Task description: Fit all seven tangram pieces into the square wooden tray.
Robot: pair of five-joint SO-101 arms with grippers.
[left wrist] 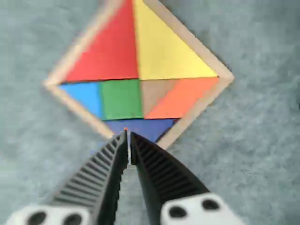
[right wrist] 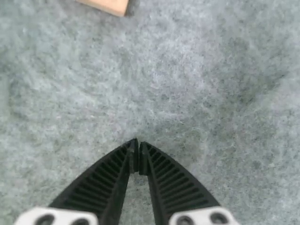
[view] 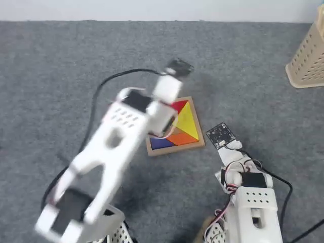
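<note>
Two grippers, mine: left gripper (left wrist: 127, 137) closed, empty, over the wooden tray (view: 177, 148) at high-view centre; right gripper (right wrist: 138, 144) closed, empty, above grey carpet (right wrist: 211, 70).

The counter (view: 253, 61) is covered all over in grey, felt-like cloth with a short, mottled nap; close up in the wrist views the same fibre looks paler and fuzzier. Along its far edge runs a narrow strip of pale, plain wall (view: 152, 9), meeting the cloth in a straight line. At the far corner, on the right of the high view, stands a beige perforated basket (view: 308, 53), its walls pierced with rows of small holes. The white perforated parts at the near edge belong to my arms. The light is even and soft, leaving only faint, blurred shadows on the cloth
</note>
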